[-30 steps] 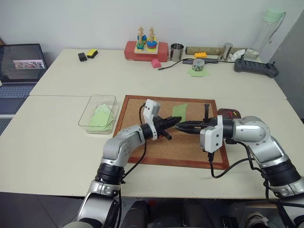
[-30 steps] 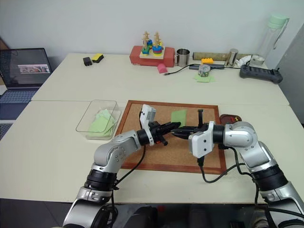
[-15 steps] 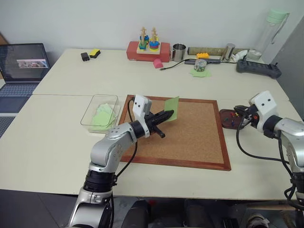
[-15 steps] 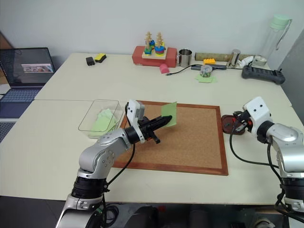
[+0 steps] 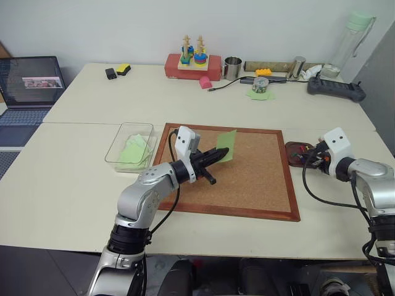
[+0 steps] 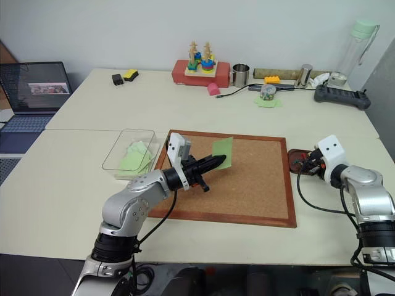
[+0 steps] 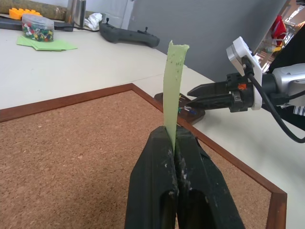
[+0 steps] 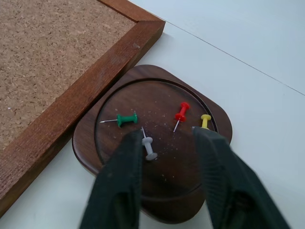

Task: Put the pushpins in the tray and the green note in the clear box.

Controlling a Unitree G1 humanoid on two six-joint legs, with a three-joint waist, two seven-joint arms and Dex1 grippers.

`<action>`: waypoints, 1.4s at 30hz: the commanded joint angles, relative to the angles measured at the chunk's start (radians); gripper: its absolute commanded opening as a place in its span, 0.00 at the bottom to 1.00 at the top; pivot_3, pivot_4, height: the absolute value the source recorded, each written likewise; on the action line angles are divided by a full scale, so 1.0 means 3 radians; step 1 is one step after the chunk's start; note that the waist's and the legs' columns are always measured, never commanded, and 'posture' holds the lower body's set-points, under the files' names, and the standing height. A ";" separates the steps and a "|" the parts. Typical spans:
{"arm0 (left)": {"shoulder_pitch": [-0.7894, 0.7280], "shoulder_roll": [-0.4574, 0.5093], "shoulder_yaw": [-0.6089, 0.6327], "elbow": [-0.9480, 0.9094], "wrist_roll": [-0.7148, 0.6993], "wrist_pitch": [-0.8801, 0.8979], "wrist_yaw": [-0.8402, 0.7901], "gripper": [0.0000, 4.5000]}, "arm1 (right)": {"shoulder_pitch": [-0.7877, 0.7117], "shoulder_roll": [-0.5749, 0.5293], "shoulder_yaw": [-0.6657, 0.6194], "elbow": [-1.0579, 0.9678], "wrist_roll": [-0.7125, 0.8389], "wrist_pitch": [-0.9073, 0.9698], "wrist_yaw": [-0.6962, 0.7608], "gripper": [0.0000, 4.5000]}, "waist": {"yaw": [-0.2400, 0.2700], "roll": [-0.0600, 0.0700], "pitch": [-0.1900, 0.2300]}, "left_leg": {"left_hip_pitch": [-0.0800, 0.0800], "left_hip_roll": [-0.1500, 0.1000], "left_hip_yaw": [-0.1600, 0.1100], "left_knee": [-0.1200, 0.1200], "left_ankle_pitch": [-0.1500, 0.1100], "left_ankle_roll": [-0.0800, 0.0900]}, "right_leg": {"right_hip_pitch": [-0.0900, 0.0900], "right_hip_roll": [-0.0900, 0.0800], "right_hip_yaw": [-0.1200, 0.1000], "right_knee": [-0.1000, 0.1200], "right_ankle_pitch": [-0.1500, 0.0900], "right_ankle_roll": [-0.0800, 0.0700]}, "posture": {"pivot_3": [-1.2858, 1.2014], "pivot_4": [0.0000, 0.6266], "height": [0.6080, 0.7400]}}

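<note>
Green note [image 7: 173,81] pinched upright in my left gripper [image 5: 217,153], fingers pressed together on its lower edge, held above the cork board [image 5: 247,185]. Clear box [image 5: 117,148] sits just left of the board, green sheets already inside. Tray [image 8: 157,143] lies against the board's right frame; five pushpins [image 8: 181,112] rest in it: green, red, yellow, white, blue. My right gripper [image 8: 167,138] hovers over the tray, fingers spread, nothing between them.
</note>
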 commanded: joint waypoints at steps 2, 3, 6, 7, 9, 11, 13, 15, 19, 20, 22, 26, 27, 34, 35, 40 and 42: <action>-0.0025 0.0003 0.0007 -0.0105 -0.0028 -0.0057 -0.0017 0.00 | -0.0086 -0.0041 -0.0097 -0.0084 0.0053 -0.0028 0.0031 0.63 | 0.0001 0.0000 0.0000 | 0.0000 0.0000 0.0000 0.0000 0.0000 0.0000 | 0.0000 0.0000 -0.0002 0.0001 0.0000 0.0000 | 0.52 0.24 1.00; -0.0033 0.0007 0.0016 -0.0103 -0.0023 -0.0062 -0.0011 0.00 | -0.0097 -0.0058 -0.0118 -0.0113 0.0084 -0.0005 0.0058 0.68 | 0.0001 0.0000 0.0000 | 0.0000 0.0000 0.0000 0.0000 0.0000 0.0000 | 0.0000 0.0000 -0.0002 0.0001 0.0000 0.0000 | 0.52 0.24 1.00; -0.0059 0.0054 0.0098 -0.0149 -0.0008 -0.0078 0.0039 0.00 | -0.0123 -0.0145 -0.0171 -0.0264 0.0175 -0.0016 0.0209 0.73 | -0.0001 0.0000 0.0000 | 0.0000 0.0000 0.0000 0.0000 0.0000 0.0000 | 0.0000 0.0000 -0.0001 0.0001 0.0000 0.0000 | 0.52 0.24 1.00; -0.0065 0.0078 0.0136 -0.0181 -0.0009 -0.0075 0.0062 0.00 | -0.0124 -0.0173 -0.0174 -0.0329 0.0209 -0.0035 0.0284 0.73 | -0.0003 0.0000 0.0000 | 0.0000 0.0000 0.0000 0.0000 0.0000 0.0000 | 0.0000 0.0000 0.0000 0.0001 0.0000 0.0000 | 0.52 0.24 1.00; -0.0070 0.0151 0.0250 -0.0277 -0.0024 -0.0058 0.0135 0.00 | -0.0113 -0.0220 -0.0162 -0.0532 0.0349 -0.0152 0.0537 0.73 | -0.0006 0.0000 0.0000 | 0.0000 0.0001 -0.0001 0.0000 0.0000 0.0000 | 0.0000 0.0001 -0.0001 0.0001 0.0000 0.0000 | 0.52 0.24 1.00; -0.0065 0.0228 0.0387 -0.0361 -0.0041 -0.0035 0.0226 0.00 | -0.0089 -0.0235 -0.0150 -0.0800 0.0580 -0.0202 0.0840 0.73 | -0.0014 0.0000 0.0000 | 0.0000 0.0002 -0.0001 0.0000 -0.0001 0.0001 | -0.0001 0.0002 -0.0001 0.0001 0.0000 0.0000 | 0.52 0.24 1.00; -0.0042 0.0331 0.0528 -0.0412 0.0020 -0.0058 0.0342 0.00 | -0.0072 -0.0234 -0.0103 -0.1090 0.0794 -0.0174 0.1082 0.73 | -0.0022 0.0000 0.0000 | 0.0001 0.0004 -0.0003 -0.0001 -0.0002 0.0003 | -0.0001 0.0004 -0.0001 0.0001 0.0000 0.0000 | 0.52 0.24 1.00; -0.0031 0.0522 0.0710 -0.0372 0.0338 -0.0236 0.0595 0.00 | -0.0153 -0.0158 -0.0022 -0.1395 0.1037 -0.0016 0.1196 0.73 | -0.0023 0.0000 0.0000 | 0.0004 0.0004 -0.0006 -0.0001 -0.0004 0.0007 | 0.0002 0.0004 -0.0003 0.0000 0.0000 0.0000 | 0.52 0.24 1.00; -0.0016 0.0830 0.0950 -0.0219 0.0798 -0.0422 0.1015 0.00 | -0.0363 -0.0015 0.0062 -0.1612 0.1272 0.0180 0.1185 0.73 | -0.0030 0.0000 0.0000 | 0.0008 0.0005 -0.0010 -0.0001 -0.0005 0.0008 | 0.0003 0.0005 -0.0001 0.0002 0.0001 -0.0001 | 0.52 0.24 1.00; -0.0003 0.0875 0.1008 -0.0175 0.0842 -0.0422 0.1069 0.00 | -0.0410 0.0008 0.0084 -0.1616 0.1305 0.0206 0.1185 0.73 | -0.0018 -0.0001 0.0000 | 0.0008 0.0005 -0.0012 0.0000 -0.0005 0.0008 | 0.0004 0.0005 -0.0002 0.0001 0.0001 -0.0001 | 0.52 0.24 1.00; 0.0033 0.0926 0.1107 -0.0051 0.0905 -0.0346 0.1198 0.00 | -0.0485 0.0038 0.0156 -0.1569 0.1316 0.0220 0.1219 0.73 | -0.0006 -0.0001 0.0000 | 0.0009 0.0004 -0.0011 0.0000 -0.0005 0.0009 | 0.0004 0.0004 -0.0001 0.0001 0.0002 -0.0002 | 0.52 0.24 1.00; 0.0082 0.0921 0.1182 0.0049 0.0957 -0.0210 0.1357 0.00 | -0.0538 0.0062 0.0265 -0.1488 0.1267 0.0166 0.1271 0.73 | 0.0027 -0.0002 0.0000 | 0.0007 0.0003 -0.0014 0.0000 -0.0005 0.0009 | 0.0003 0.0003 -0.0005 -0.0001 0.0002 -0.0002 | 0.52 0.24 1.00; 0.0092 0.0914 0.1195 0.0082 0.0993 -0.0200 0.1417 0.00 | -0.0545 0.0069 0.0281 -0.1478 0.1265 0.0160 0.1275 0.73 | 0.0029 -0.0002 0.0000 | 0.0005 0.0003 -0.0015 0.0000 -0.0005 0.0008 | 0.0003 0.0003 -0.0005 -0.0001 0.0002 -0.0002 | 0.52 0.24 1.00; 0.0046 0.0771 0.1195 0.0196 0.0936 -0.0104 0.1524 0.20 | -0.0553 0.0088 0.0305 -0.1463 0.1265 0.0155 0.1264 0.73 | 0.0015 -0.0003 0.0000 | 0.0001 0.0004 -0.0014 0.0000 -0.0001 0.0001 | -0.0002 0.0002 -0.0005 0.0001 0.0003 -0.0003 | 0.52 0.24 1.00; 0.0040 0.0775 0.1181 0.0190 0.0941 -0.0105 0.1505 0.23 | -0.0547 0.0086 0.0302 -0.1470 0.1270 0.0163 0.1260 0.73 | 0.0014 -0.0003 0.0000 | 0.0000 0.0004 -0.0014 0.0000 -0.0001 0.0001 | -0.0002 0.0002 -0.0005 0.0001 0.0003 -0.0003 | 0.52 0.24 1.00; 0.0062 0.0843 0.1123 0.0140 0.0996 -0.0132 0.1428 0.45 | -0.0513 0.0096 0.0288 -0.1446 0.1221 0.0139 0.1190 0.73 | 0.0008 -0.0003 0.0000 | 0.0001 0.0004 -0.0013 0.0000 -0.0001 0.0001 | -0.0003 0.0002 -0.0004 0.0002 0.0003 -0.0003 | 0.52 0.24 1.00; 0.0075 0.0874 0.1108 0.0097 0.1016 -0.0153 0.1412 0.52 | -0.0503 0.0100 0.0283 -0.1444 0.1209 0.0129 0.1182 0.73 | 0.0008 -0.0003 0.0000 | 0.0001 0.0004 -0.0013 0.0000 -0.0001 0.0001 | -0.0003 0.0002 -0.0004 0.0002 0.0003 -0.0003 | 0.52 0.24 1.00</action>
